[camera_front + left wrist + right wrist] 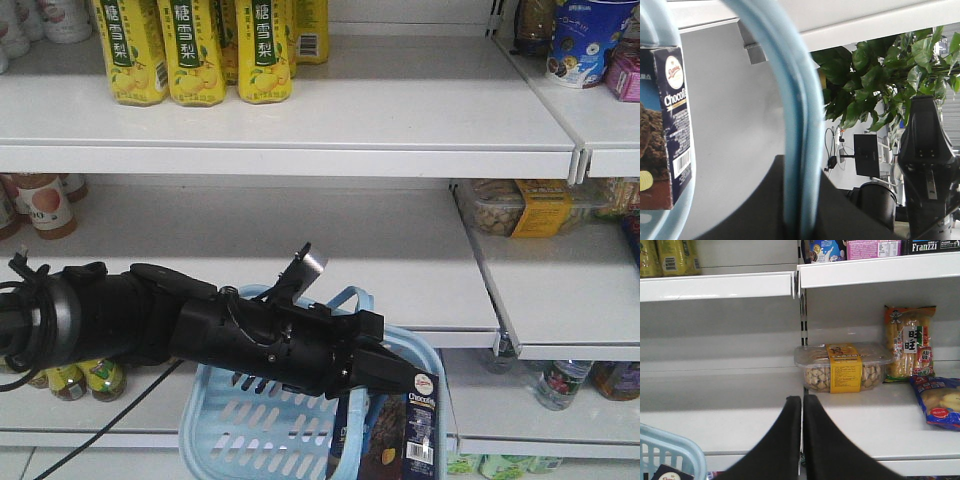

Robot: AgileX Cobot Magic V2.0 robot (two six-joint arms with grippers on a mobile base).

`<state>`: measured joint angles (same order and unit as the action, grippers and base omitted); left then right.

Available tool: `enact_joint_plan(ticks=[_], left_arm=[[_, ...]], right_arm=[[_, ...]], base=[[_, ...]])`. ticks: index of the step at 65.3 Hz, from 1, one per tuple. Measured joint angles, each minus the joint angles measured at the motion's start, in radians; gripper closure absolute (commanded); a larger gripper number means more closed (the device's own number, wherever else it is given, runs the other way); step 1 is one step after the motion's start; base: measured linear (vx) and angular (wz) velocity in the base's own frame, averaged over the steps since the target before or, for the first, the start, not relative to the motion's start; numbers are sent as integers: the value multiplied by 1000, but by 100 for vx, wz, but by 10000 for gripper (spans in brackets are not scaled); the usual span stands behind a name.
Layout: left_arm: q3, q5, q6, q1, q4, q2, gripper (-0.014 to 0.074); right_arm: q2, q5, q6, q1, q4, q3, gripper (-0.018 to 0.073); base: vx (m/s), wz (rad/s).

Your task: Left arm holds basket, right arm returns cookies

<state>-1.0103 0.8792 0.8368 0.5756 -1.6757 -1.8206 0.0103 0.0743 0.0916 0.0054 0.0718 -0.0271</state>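
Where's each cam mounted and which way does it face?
Front: off the arms, facing the store shelves; shows the left arm over the basket.
Left wrist: looks along the basket handle between its own jaws.
Right wrist: faces the shelves over the shut right gripper.
Shared: basket and Choco cookie box appear in all three.

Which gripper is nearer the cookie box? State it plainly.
Left. The left gripper grips the basket handle just above the cookie box; the right gripper, shut, is apart, up and right of it.
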Motion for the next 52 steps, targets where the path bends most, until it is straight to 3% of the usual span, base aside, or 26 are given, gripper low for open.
enact_joint_plan(ticks=[52], left_arm=[[0, 8, -7, 0, 0, 0, 603]], right_arm=[[0, 0, 0, 0, 0, 0, 567]], base=[[7, -6]])
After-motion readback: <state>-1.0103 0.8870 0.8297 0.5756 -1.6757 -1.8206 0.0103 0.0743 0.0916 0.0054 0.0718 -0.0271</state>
